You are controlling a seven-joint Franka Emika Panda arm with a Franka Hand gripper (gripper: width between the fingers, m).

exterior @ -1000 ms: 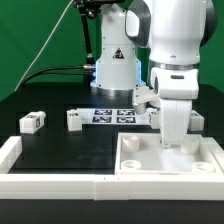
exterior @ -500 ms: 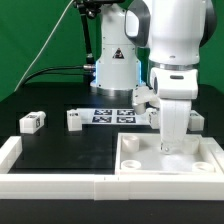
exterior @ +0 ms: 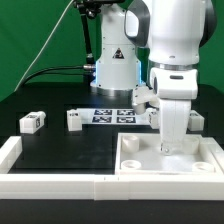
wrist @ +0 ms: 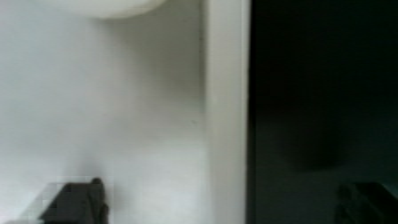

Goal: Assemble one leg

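The large white tray-like piece (exterior: 168,160) lies at the front of the exterior view's right. My gripper (exterior: 168,146) hangs low over its far edge, between two corner sockets. In the wrist view the gripper (wrist: 219,205) is open, its dark fingertips (wrist: 75,204) wide apart, with the tray's white surface (wrist: 125,110) and its rim between them and black table beyond; nothing is held. One leg (exterior: 30,121) lies at the exterior view's left, a second leg (exterior: 74,119) beside it, and a third leg (exterior: 197,120) is partly hidden behind my gripper.
The marker board (exterior: 110,114) lies at the robot's base (exterior: 114,70). A long white wall piece (exterior: 50,182) runs along the front edge, with a side wall running back at the left. A round socket (wrist: 116,8) shows in the wrist view.
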